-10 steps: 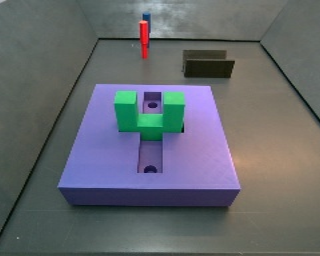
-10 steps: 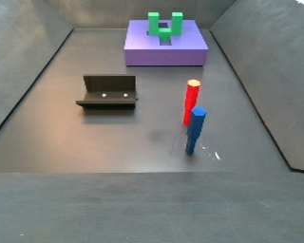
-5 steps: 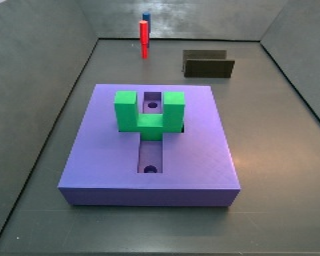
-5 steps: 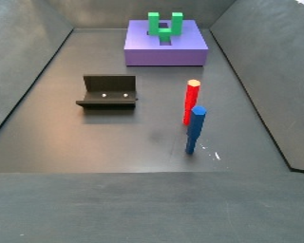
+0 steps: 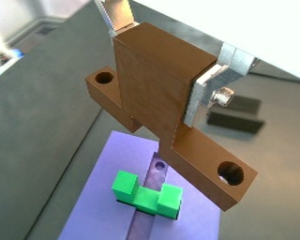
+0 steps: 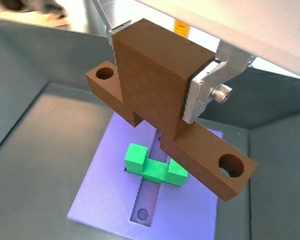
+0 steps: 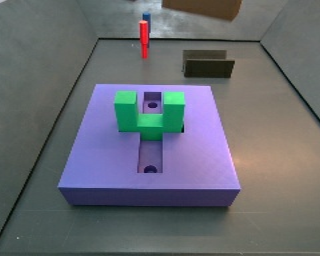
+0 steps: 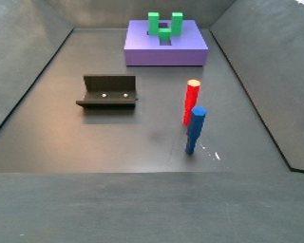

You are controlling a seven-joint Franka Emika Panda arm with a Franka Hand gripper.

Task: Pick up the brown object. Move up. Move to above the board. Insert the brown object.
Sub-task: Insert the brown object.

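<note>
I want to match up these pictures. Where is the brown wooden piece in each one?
Wrist view: the brown object fills the middle, clamped by the gripper.
Wrist view: the brown object is in the middle again, above the board.
Side view: only a brown corner shows at the top edge.
Side view: not in it.
Shared landmark: the green U-shaped block on the board.
</note>
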